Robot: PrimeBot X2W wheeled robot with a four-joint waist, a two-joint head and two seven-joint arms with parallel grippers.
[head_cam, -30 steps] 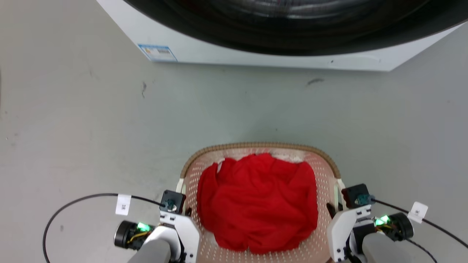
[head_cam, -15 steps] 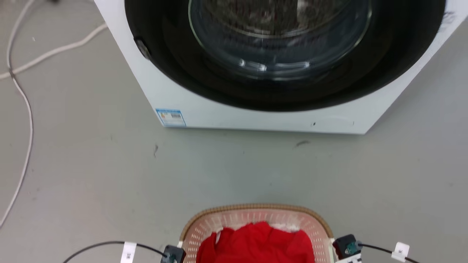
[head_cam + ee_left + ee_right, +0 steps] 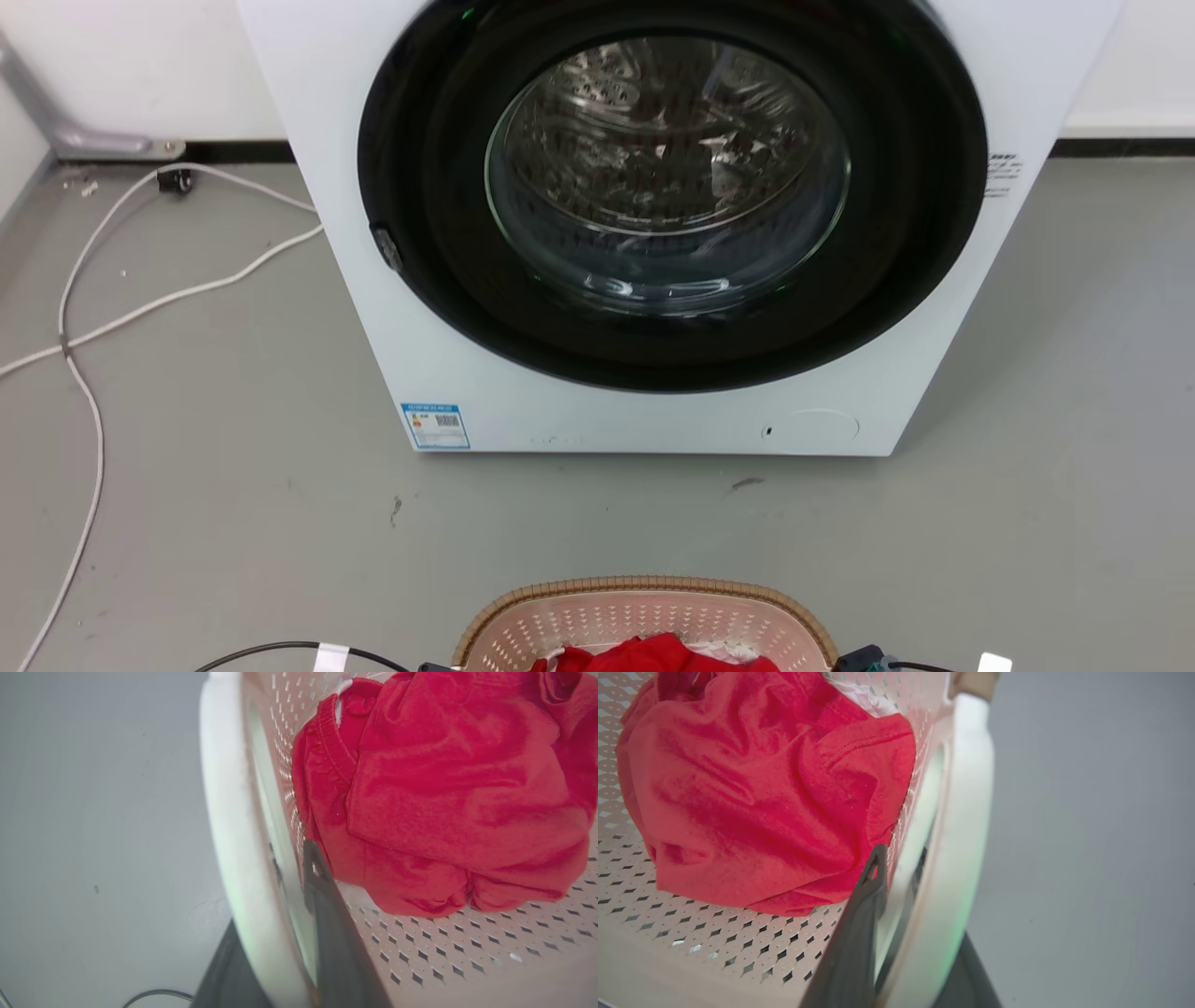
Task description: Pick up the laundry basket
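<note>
Left hand and right hand each clamp a white handle of the laundry basket, red clothing just inward of both; lifting evenly should prevent tipping.

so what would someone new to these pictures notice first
The bright red cloth heaped in the pale perforated laundry basket stands out most, at the bottom of the head view. Behind it looms the white washing machine with its big dark round door. In the wrist views the left claw and right claw each clamp one side of the basket.
</note>
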